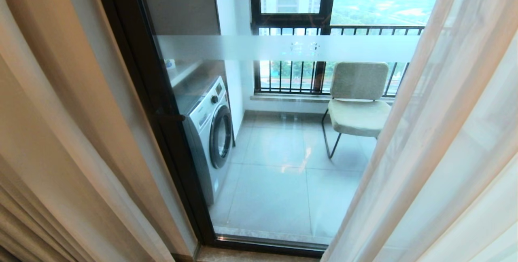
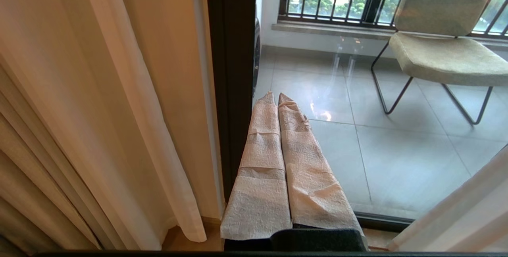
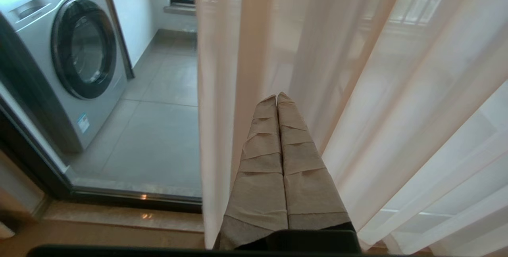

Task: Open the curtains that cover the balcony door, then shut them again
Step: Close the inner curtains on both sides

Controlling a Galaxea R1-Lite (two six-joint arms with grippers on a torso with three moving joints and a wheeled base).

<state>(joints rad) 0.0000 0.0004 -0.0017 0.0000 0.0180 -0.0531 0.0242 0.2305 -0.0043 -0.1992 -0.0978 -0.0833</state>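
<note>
Two curtains (image 1: pixel 60 132) — one chair (image 1: pixel 358 100), one washing machine (image 1: pixel 208 132).

Ahead of the left gripper (image 2: pixel 277 97) the balcony door (image 1: pixel 283 140) glass blocks the way, with cream drapes (image 2: pixel 99 110) on its left. The right gripper (image 3: pixel 276 98) faces the sheer curtain (image 3: pixel 357 90); its left side is free.

A high-rise flat: drapes (image 1: pixel 60 132) and sheers (image 1: pixel 445 153) frame a glass balcony door (image 1: pixel 283 153), with a washing machine (image 1: pixel 210 132), chair (image 1: pixel 358 104) and railing (image 1: pixel 323 31) beyond.
</note>
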